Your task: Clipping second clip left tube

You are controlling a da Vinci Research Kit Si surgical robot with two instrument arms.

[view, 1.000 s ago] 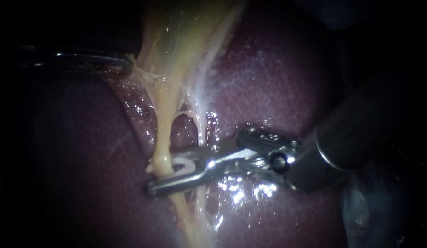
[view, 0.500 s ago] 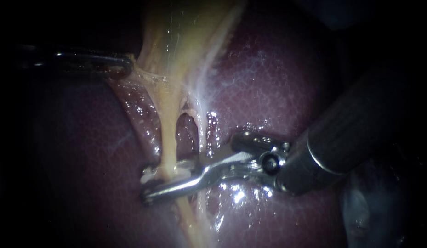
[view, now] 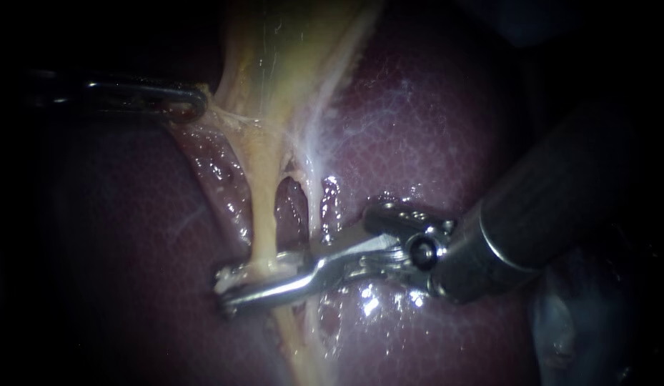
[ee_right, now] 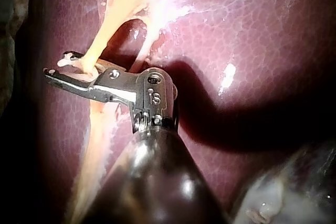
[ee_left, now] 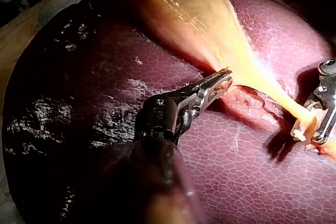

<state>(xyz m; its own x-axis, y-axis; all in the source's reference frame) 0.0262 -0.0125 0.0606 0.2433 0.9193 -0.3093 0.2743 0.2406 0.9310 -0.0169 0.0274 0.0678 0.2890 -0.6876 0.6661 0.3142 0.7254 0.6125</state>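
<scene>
The left tube (view: 262,214) is a yellow strand running down from the gallbladder (view: 281,64) over the liver (view: 432,129). A paler right tube (view: 311,207) lies beside it. My right instrument (view: 228,289) reaches across both tubes from the right. Its jaws are shut on a white clip (view: 235,275) that wraps the left tube. The right wrist view shows the same instrument (ee_right: 55,67), clip (ee_right: 68,60) and tube (ee_right: 94,51). My left instrument (view: 192,104) is shut on the gallbladder's lower edge; in the left wrist view its jaws (ee_left: 218,83) pinch that tissue (ee_left: 231,74).
Dark red liver (ee_left: 236,171) surrounds the tubes on all sides. A small window (view: 289,207) opens between the two tubes. The right instrument's thick shaft (view: 553,207) fills the right side. Pale tissue (view: 560,322) lies under the shaft.
The right instrument's jaws have closed down on the left tube, flattening the open curved clip around it, and the tips have slid slightly left. The left instrument has not moved.
</scene>
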